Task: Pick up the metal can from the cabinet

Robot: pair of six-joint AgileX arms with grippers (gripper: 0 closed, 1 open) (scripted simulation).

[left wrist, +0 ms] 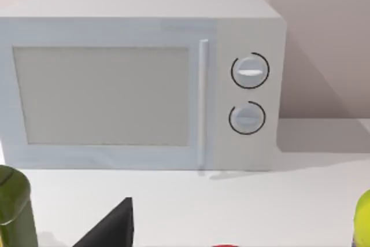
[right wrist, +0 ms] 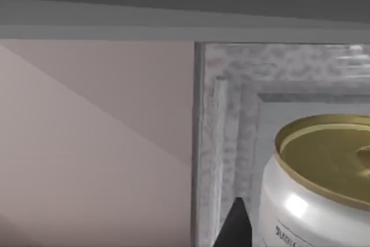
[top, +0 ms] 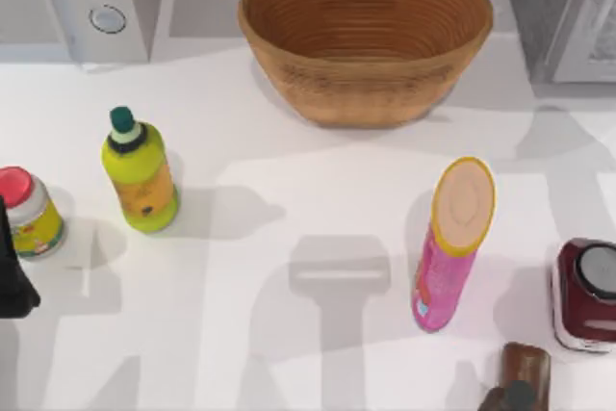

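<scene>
At three o'clock of the right wrist view, the metal can [right wrist: 315, 183] stands close before the camera, a silvery cylinder with a gold-coloured top. It sits against the mottled grey frame of the cabinet [right wrist: 222, 137]. A dark tip of the right end effector [right wrist: 234, 227] rises just beside the can, between it and the cabinet's frame. It has hold of nothing that can be seen, and how far it is open cannot be told.

On the surface [top: 289, 238], seen from above, the left end effector [top: 13, 276] is a dark shape at the nine o'clock edge. It is just beside a small red-lidded jar [top: 29, 211], and its opening cannot be told either. In its own wrist view it [left wrist: 110, 227] is a black wedge low before the white microwave [left wrist: 139, 79], which stands at the eleven o'clock corner of the surface.

A green bottle [top: 140, 172] with a dark cap stands at about ten o'clock, near the jar. A woven basket [top: 366, 40] sits at twelve o'clock. A tall pink tube [top: 450, 243] with a yellow rim stands at about four o'clock. A squat maroon can [top: 585, 295] with a grey top is at the right edge, well apart from the cabinet at one o'clock. A brown object [top: 520, 377] lies at five o'clock, near both.
</scene>
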